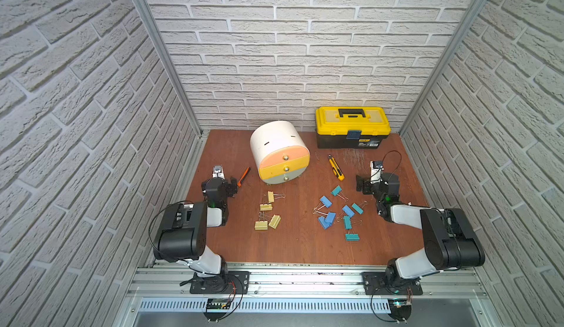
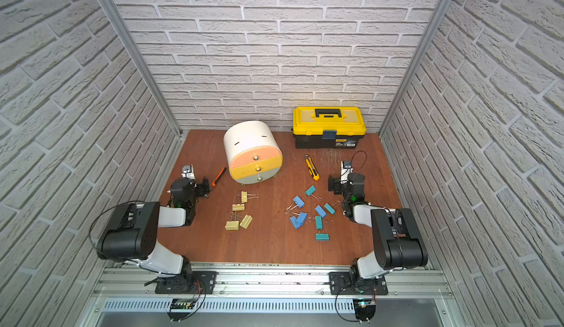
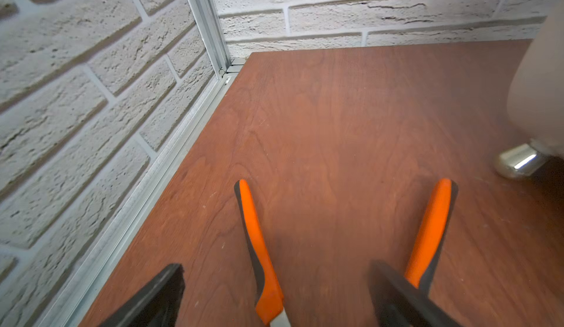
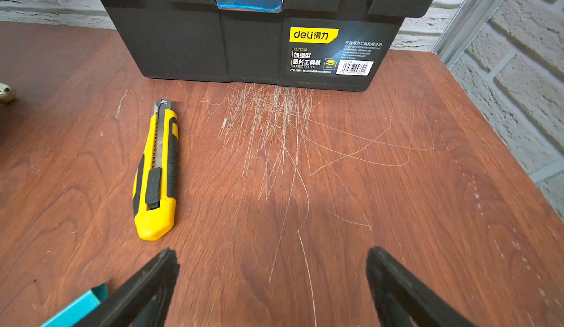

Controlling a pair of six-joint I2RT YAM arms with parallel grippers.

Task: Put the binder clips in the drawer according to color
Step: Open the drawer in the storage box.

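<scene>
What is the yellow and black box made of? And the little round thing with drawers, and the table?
The toolbox looks like hard matte plastic; its label even reads "plastic toolbox". The mini cabinet has a smooth white shell, probably plastic or painted wood, with shiny brass-looking knobs. The table looks like reddish wood or a wood veneer: it shows grain and pale scratches.

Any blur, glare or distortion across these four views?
Both top views: wide-angle bowing of the brick walls, otherwise sharp. Left wrist: the drawer edge is a soft blur, glare on its metal foot. Right wrist: toolbox label crisp, gripper fingers soft.
</scene>
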